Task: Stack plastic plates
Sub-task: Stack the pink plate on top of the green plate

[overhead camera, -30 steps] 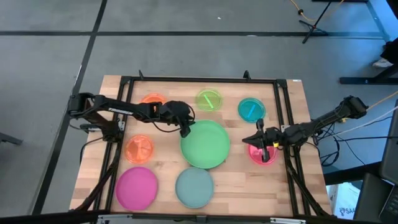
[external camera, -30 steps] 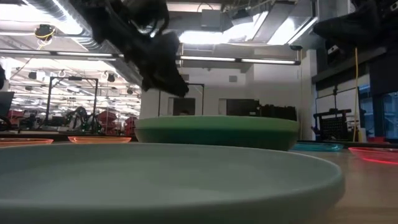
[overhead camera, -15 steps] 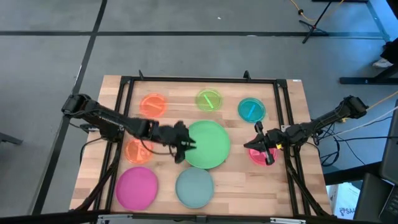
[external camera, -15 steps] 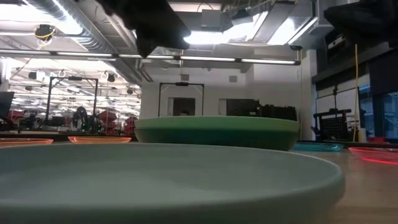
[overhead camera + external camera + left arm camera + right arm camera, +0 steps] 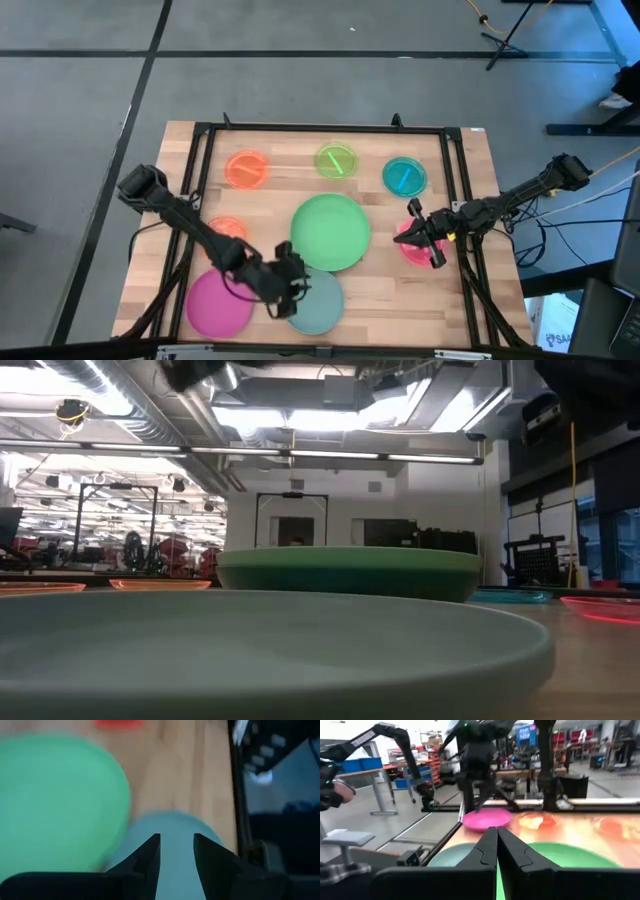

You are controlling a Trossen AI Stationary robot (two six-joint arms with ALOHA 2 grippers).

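Observation:
Round plastic plates lie flat on the wooden table point(image 5: 470, 290): a large green plate point(image 5: 330, 232) in the middle, magenta point(image 5: 220, 302) and pale blue-grey point(image 5: 318, 302) ones near the front, and small orange point(image 5: 246, 168), lime point(image 5: 337, 160) and teal point(image 5: 404, 176) ones at the far side. A second orange plate point(image 5: 225, 230) is partly under my left arm. My left gripper point(image 5: 292, 290) point(image 5: 176, 852) hovers open over the blue-grey plate's point(image 5: 175, 835) left part. My right gripper point(image 5: 405, 238) point(image 5: 496, 842) is shut over the red-pink plate's point(image 5: 422, 250) left rim. My right gripper is shut high over the red-pink plate's left rim point(image 5: 408, 246), coming level from the table's right. It does not touch the plate. The plate lies flat on the table.
A black frame point(image 5: 320, 128) runs around the tabletop, with rails down both sides. The low view looks across the blue-grey plate point(image 5: 270, 650) to the green plate point(image 5: 350, 572). Bare wood shows between the green plate and the red-pink one.
My left gripper has swept from the green plate's far-left rim toward the table's near edge and now hangs over the blue-grey plate. In the low view it has gone up out of the picture. No plate has moved.

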